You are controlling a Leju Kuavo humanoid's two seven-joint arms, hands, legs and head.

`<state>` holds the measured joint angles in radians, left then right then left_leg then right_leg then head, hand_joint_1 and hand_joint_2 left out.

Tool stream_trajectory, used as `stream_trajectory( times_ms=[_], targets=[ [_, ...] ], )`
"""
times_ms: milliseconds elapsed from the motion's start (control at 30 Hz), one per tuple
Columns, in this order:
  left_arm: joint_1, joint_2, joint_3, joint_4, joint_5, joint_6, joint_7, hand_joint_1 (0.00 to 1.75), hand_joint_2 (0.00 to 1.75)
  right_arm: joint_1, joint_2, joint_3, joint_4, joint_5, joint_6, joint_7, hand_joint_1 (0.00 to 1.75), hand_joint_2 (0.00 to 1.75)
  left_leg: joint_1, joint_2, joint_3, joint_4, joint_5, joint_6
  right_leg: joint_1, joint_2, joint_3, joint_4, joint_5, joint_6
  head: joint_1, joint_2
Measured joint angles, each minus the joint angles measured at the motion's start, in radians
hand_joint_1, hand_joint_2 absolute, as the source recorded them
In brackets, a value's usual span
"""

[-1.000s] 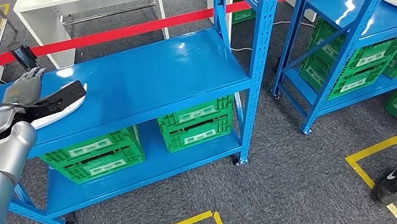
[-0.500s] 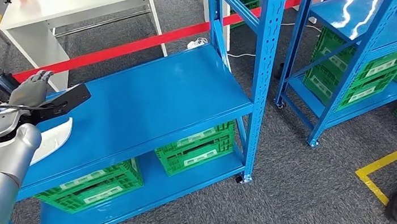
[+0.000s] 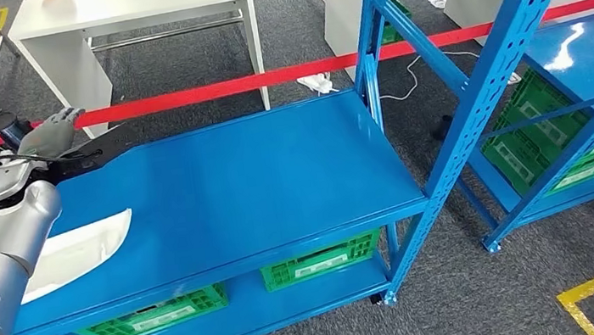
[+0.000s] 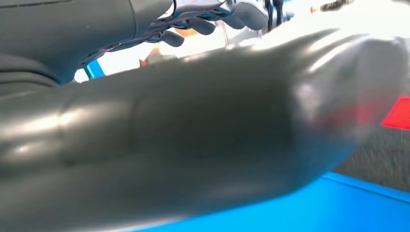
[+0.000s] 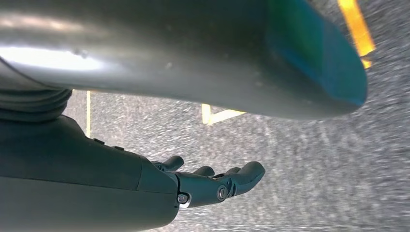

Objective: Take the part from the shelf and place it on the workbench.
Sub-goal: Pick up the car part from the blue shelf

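Head view: holds the left hand (image 3: 50,136) empty, up over the back left corner of the blue shelf (image 3: 277,170), close to the red barrier tape (image 3: 265,77). Keeps it clear of the shelf top, the wrist's dark bracket pointing to the robot's right. Leaves a white curved part (image 3: 81,245) lying flat on the same shelf top, nearer the front edge and partly behind the silver forearm.

Against 0.5 s ago: looks from a shifted camera, with the whole scene slid across the picture, so no real move of the shelf or of the green crates (image 3: 322,260) beneath it. Holds the dark bracket well apart from the white part now, with a wider strip of blue between the 2 than before. Against 1.0 s ago: had the dark bracket right over the white part; now moved away and drawn back toward the tape.

Left wrist view: holds the fingers (image 4: 246,12) free, pressing on nothing, with blue shelf (image 4: 338,208) beneath.

Right wrist view: hangs the right hand (image 5: 212,186) over grey carpet (image 5: 300,159) crossed by yellow floor tape (image 5: 358,29), fingers loosely curved and apart, grasping nothing.

Beyond the tape: a white table (image 3: 128,0), not yet reached
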<state>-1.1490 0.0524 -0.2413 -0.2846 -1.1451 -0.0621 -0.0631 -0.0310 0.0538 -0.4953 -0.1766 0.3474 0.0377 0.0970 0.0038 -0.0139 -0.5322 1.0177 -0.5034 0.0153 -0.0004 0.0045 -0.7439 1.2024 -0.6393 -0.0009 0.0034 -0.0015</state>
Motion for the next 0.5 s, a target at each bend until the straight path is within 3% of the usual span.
stream_trajectory(
  times_ms=[67,100,133,200,267,333,400,433,500],
  targets=[
    [0.005,-0.002,0.004,0.006,0.029,-0.037,0.004,0.0,1.31,0.005,-0.001,-0.002,0.0,0.0,-0.001,0.001,0.0,0.0,-0.005,-0.003,0.028,0.003,-0.031,-0.006,0.009,0.004,0.005,-0.117,0.17,-0.017,0.0,0.0],
    [0.009,-0.003,0.007,0.009,0.04,-0.051,0.009,0.0,1.75,0.008,-0.001,-0.003,0.0,0.0,-0.002,0.002,0.0,0.0,-0.007,-0.006,0.035,0.004,-0.045,-0.01,0.012,0.006,0.01,-0.149,0.238,-0.023,-0.001,0.0],
    [0.012,-0.004,0.011,0.011,0.05,-0.063,0.013,0.0,1.75,0.009,-0.001,-0.005,0.0,0.0,-0.003,0.003,0.0,0.0,-0.009,-0.009,0.041,0.007,-0.053,-0.017,0.013,0.009,0.014,-0.163,0.273,-0.028,-0.001,0.0],
    [0.013,-0.003,0.018,0.007,0.063,-0.073,0.02,0.0,1.75,0.007,0.0,-0.008,0.0,-0.001,-0.004,0.002,0.0,0.0,-0.009,-0.012,0.036,0.029,-0.048,-0.03,0.009,0.009,0.028,-0.166,0.272,-0.036,-0.002,0.0],
    [0.011,0.0,0.024,0.002,0.073,-0.076,0.021,0.0,1.75,0.003,0.001,-0.012,0.0,-0.002,-0.004,-0.001,0.0,0.0,-0.009,-0.008,0.003,0.099,-0.046,-0.041,0.004,0.008,0.048,-0.175,0.261,-0.049,-0.002,0.0],
    [0.011,0.002,0.029,0.002,0.079,-0.084,0.02,0.0,1.75,0.001,0.001,-0.017,0.0,-0.002,-0.003,-0.002,0.0,0.0,-0.006,-0.002,-0.057,0.198,-0.092,-0.05,0.001,0.009,0.066,-0.179,0.246,-0.056,-0.003,0.0],
    [0.014,0.004,0.034,0.003,0.089,-0.102,0.016,0.0,1.75,0.0,0.001,-0.021,0.0,-0.003,-0.003,-0.001,0.0,0.0,-0.001,0.002,-0.118,0.264,-0.138,-0.059,0.0,0.011,0.08,-0.178,0.232,-0.056,-0.003,0.0],
    [0.015,0.005,0.038,0.003,0.099,-0.114,0.01,0.0,1.75,0.001,0.001,-0.022,0.0,-0.003,-0.002,-0.001,0.0,0.0,0.0,0.003,-0.132,0.26,-0.131,-0.062,0.0,0.012,0.086,-0.176,0.224,-0.054,-0.003,0.0],
    [0.015,0.01,0.046,0.003,0.119,-0.136,-0.007,0.0,1.75,0.001,0.001,-0.025,0.0,-0.003,-0.002,-0.001,0.0,0.0,0.001,0.004,-0.115,0.163,-0.046,-0.059,0.0,0.013,0.101,-0.172,0.211,-0.05,-0.003,0.0]
  ],
)
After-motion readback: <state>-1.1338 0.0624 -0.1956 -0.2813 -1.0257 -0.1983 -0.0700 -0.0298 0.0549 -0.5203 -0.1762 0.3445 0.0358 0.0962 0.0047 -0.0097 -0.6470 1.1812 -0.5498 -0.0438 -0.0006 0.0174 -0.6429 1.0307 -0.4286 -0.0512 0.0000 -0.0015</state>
